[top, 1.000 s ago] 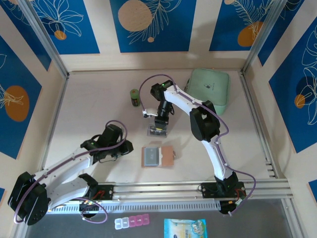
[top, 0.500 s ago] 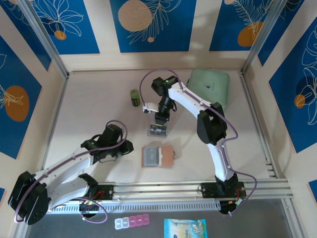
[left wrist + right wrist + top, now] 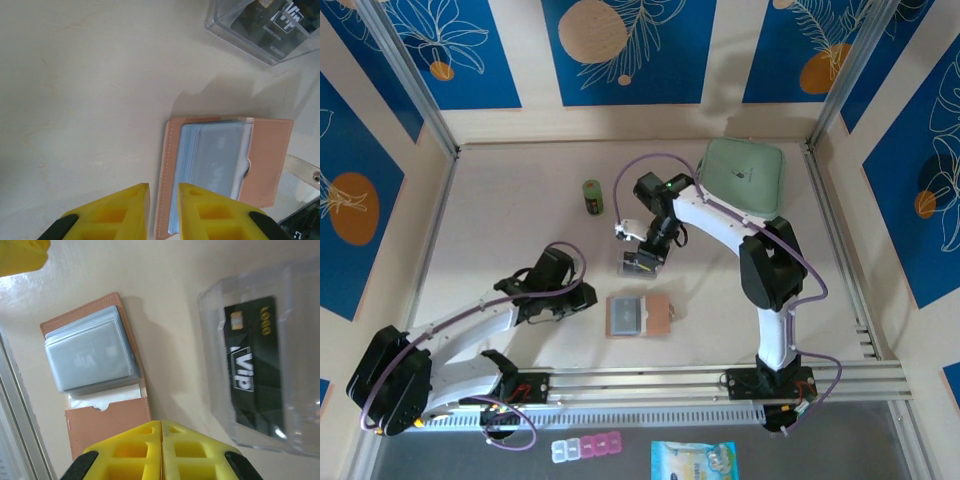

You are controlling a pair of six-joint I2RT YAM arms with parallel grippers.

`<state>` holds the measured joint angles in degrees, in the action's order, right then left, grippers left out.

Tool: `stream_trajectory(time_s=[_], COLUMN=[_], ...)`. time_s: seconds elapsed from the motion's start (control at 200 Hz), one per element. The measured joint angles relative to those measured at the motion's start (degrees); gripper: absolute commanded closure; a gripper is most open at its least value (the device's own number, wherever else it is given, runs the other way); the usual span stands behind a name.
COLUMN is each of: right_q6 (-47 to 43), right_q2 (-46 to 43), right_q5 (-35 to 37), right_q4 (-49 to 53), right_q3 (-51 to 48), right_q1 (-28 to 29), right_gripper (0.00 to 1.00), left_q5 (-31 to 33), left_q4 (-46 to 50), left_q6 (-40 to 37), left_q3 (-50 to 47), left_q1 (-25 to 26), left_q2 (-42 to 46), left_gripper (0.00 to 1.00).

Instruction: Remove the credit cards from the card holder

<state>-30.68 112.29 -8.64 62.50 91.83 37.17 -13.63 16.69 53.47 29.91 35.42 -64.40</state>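
The salmon-pink card holder (image 3: pixel 662 318) lies open on the table, its greyish clear pockets (image 3: pixel 215 165) facing up. The card holder (image 3: pixel 107 427) also shows below my right gripper's fingers. A dark credit card marked VIP (image 3: pixel 250 365) lies in a clear plastic tray (image 3: pixel 640 264) just behind the holder. My left gripper (image 3: pixel 584 297) sits low at the holder's left edge. In the left wrist view the left gripper (image 3: pixel 164 187) is slightly open, with nothing between its fingers. My right gripper (image 3: pixel 646 250) hovers over the tray. In the right wrist view the right gripper (image 3: pixel 161 424) is shut and empty.
A mint-green zip pouch (image 3: pixel 743 180) lies at the back right. A small green bottle (image 3: pixel 591 196) stands at the back centre. Metal rails (image 3: pixel 720 380) run along the near edge, with a pill box (image 3: pixel 585 447) and a blue packet (image 3: pixel 692 460) beyond them.
My right gripper has risen a little above the tray. The left gripper has edged right, toward the card holder.
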Motion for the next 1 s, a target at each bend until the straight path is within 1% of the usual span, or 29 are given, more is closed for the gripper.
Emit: stream_trajectory(time_s=[0.165, 0.31, 0.69, 0.855, 1.0], right_q6=[5.14, 8.15, 12.81, 13.94, 16.72], right_q2=[-0.22, -0.22, -1.57, -3.58, -7.19], right_q5=[0.98, 4.17, 11.65, 11.65, 9.22], right_q4=[-5.07, -9.09, -16.26, -16.94, -17.03], right_q3=[-5.97, -9.31, -11.89, -12.2, -13.62], right_q1=[0.35, 0.33, -0.24, -0.66, -0.63], right_gripper=[0.94, 0.94, 0.94, 0.94, 0.93], left_q5=[-0.76, -0.98, -1.03, -1.38, -1.6], left_q4=[-1.42, -1.73, -2.67, -3.1, -4.28], left_q6=[0.02, 0.07, 0.22, 0.24, 0.22], left_q3=[0.0, -0.02, -0.02, -0.02, -0.02], left_q1=[0.33, 0.52, 1.27, 1.68, 2.36], left_q2=[-1.2, -1.64, -2.86, -3.39, -4.74], left_gripper=[0.79, 0.79, 0.79, 0.79, 0.79])
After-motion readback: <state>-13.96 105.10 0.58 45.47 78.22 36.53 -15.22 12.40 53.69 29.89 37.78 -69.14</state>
